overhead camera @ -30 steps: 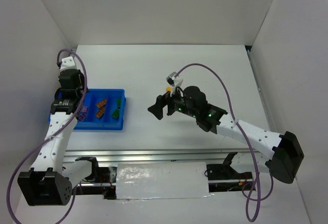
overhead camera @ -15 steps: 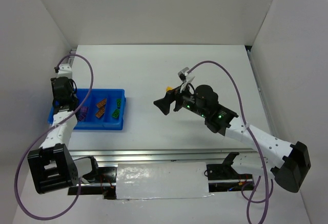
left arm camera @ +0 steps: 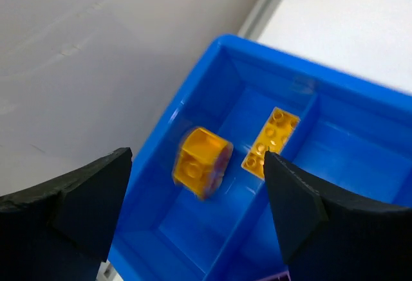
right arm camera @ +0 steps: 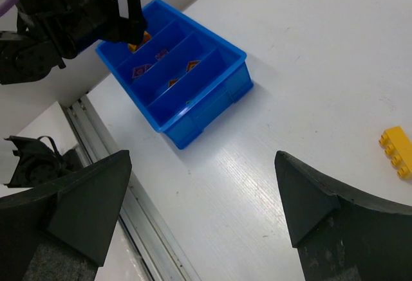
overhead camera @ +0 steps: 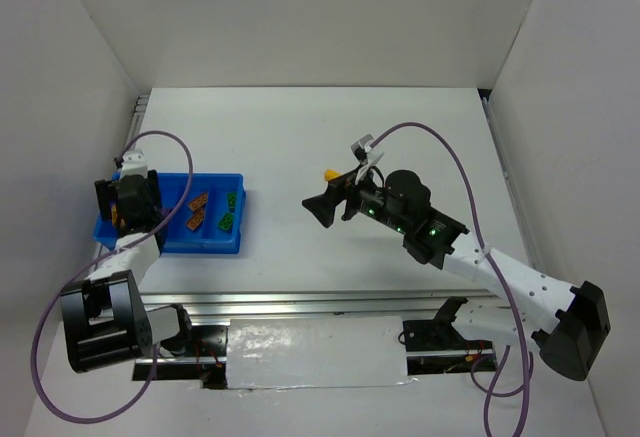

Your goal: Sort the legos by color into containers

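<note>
A: Status?
B: Nearly done. Shallow blue plastic tray (overhead camera: 215,247), near-left corner, had small orange-red bricks (overhead camera: 198,200) & green bricks (overhead camera: 226,222) in separate slots. Left gripper (left arm camera: 196,172) fingers were spread; blurred yellow brick (left arm camera: 201,162) between them, prob. mid-drop beside a second yellow brick (left arm camera: 271,141).
A: Left?
B: One loose yellow brick (right arm camera: 398,149) mid-worktop. Right gripper (right arm camera: 203,165) was spread too, empty.

L arm (overhead camera: 135,249) tucked, L claw (left arm camera: 196,191) open | R arm (overhead camera: 500,272) extended, R claw (right arm camera: 203,197) open
</note>
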`<control>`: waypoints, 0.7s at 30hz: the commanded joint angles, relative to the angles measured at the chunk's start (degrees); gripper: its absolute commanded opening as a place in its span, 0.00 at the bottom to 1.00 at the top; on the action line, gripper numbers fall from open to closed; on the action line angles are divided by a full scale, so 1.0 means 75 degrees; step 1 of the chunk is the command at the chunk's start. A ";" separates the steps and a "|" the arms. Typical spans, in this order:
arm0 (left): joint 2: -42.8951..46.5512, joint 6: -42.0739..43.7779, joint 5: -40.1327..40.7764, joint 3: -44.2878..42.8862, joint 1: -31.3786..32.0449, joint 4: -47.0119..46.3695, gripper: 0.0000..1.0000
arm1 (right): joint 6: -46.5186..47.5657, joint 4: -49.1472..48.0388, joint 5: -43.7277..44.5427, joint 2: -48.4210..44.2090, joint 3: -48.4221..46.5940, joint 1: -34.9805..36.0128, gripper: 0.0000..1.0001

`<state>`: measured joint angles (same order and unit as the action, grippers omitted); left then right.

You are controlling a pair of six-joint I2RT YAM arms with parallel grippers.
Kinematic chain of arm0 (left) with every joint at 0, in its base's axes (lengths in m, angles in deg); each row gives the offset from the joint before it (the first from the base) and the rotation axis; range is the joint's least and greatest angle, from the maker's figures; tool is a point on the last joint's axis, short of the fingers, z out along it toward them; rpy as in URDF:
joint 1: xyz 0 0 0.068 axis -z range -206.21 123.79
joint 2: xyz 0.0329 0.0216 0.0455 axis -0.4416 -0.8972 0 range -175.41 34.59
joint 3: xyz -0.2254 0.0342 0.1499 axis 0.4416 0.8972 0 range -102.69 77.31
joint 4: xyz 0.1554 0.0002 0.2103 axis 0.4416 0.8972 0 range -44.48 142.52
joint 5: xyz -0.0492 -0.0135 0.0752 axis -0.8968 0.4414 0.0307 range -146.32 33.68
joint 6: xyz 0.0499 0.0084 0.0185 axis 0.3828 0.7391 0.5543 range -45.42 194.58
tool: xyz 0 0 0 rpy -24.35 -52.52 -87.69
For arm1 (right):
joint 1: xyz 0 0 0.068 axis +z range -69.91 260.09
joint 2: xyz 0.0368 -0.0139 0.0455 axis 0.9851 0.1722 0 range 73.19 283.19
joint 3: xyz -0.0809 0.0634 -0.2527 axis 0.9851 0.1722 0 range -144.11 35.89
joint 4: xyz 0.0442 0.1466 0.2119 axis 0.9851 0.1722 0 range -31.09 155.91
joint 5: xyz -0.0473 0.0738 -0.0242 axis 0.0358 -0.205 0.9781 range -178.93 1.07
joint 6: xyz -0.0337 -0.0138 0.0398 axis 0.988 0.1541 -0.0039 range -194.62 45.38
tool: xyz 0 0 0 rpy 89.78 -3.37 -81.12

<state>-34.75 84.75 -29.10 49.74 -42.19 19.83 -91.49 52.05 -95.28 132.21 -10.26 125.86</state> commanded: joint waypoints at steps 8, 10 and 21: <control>0.0151 -0.1318 0.0812 -0.1548 -0.0060 0.0163 1.00 | 0.0104 -0.0107 0.0435 0.0343 -0.0197 -0.0057 1.00; 0.0420 -0.2556 0.0335 -0.2496 -0.0060 0.1610 1.00 | 0.0011 0.0256 0.0297 0.0880 -0.0547 -0.0314 1.00; 0.3034 -0.5483 -0.3139 -0.3014 0.0548 0.5317 1.00 | 0.0583 0.3688 0.0064 0.4337 -0.3558 -0.1427 1.00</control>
<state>-13.57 48.27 -45.05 26.57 -41.08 49.09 -90.13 70.65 -92.81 161.50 -30.72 117.52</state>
